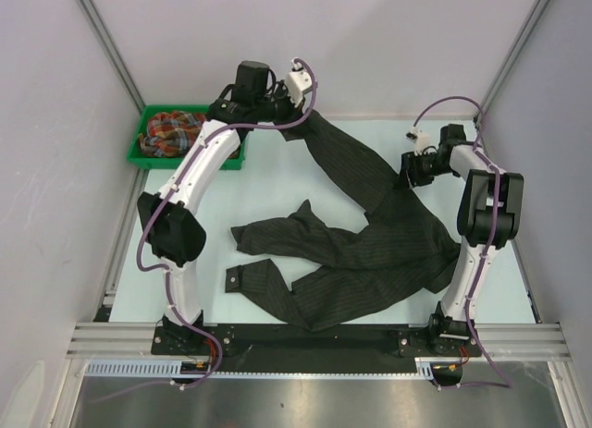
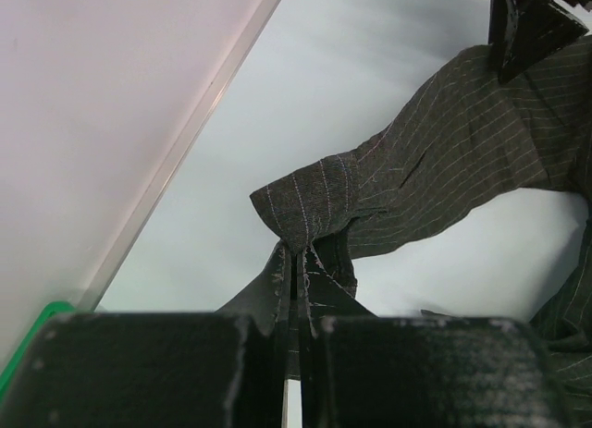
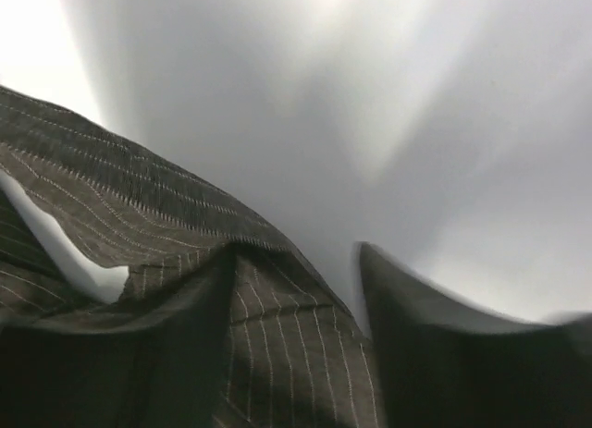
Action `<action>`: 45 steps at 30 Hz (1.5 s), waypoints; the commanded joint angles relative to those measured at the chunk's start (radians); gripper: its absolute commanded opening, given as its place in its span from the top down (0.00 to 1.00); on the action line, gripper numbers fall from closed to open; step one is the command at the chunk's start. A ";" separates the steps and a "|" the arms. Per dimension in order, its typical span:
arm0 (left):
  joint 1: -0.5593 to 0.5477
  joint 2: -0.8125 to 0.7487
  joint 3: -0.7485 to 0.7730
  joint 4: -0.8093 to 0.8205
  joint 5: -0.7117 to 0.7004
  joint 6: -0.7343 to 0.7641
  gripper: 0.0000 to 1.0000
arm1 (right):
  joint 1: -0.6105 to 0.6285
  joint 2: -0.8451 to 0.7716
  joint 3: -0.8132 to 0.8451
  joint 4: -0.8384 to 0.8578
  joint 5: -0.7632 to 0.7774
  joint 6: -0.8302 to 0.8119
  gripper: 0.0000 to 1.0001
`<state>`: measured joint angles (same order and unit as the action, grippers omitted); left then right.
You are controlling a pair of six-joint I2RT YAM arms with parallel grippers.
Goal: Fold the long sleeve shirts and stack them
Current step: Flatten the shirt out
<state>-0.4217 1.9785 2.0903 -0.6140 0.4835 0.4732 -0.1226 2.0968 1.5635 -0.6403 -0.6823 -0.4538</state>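
Grips one cuff (image 2: 310,206) of the black pinstriped shirt (image 1: 370,262) in the left tool (image 2: 296,331), clenched tight on a pinch of the cloth, with the cuff bunched just past the tips. Holds that pinch at upper centre of the overhead frame, near the far edge of the tabletop (image 1: 268,183), with the sleeve (image 1: 347,160) running as a dark diagonal band down to the right of centre. Meets the shirt there with the right tool (image 3: 296,262), at the right of the frame: released, fingers (image 3: 435,354) standing apart, striped cloth lying in the gap between them. Spreads the rest of the shirt crumpled over lower centre of the tabletop, second sleeve (image 1: 277,236) reaching left, another dark flap at lower left of centre. Has the plaid shirt (image 1: 166,132) bunched inside the green bin (image 1: 153,162) at upper left, well apart from the black shirt.
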 commanded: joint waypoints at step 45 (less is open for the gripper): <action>0.063 -0.373 -0.649 -0.180 0.064 0.444 1.00 | -0.244 -0.465 0.115 -0.446 -0.336 0.020 1.00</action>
<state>-0.4545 1.8713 1.5089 -0.6983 0.4831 0.9031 -0.3588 1.6806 1.6234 -0.8513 -0.9218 -0.3302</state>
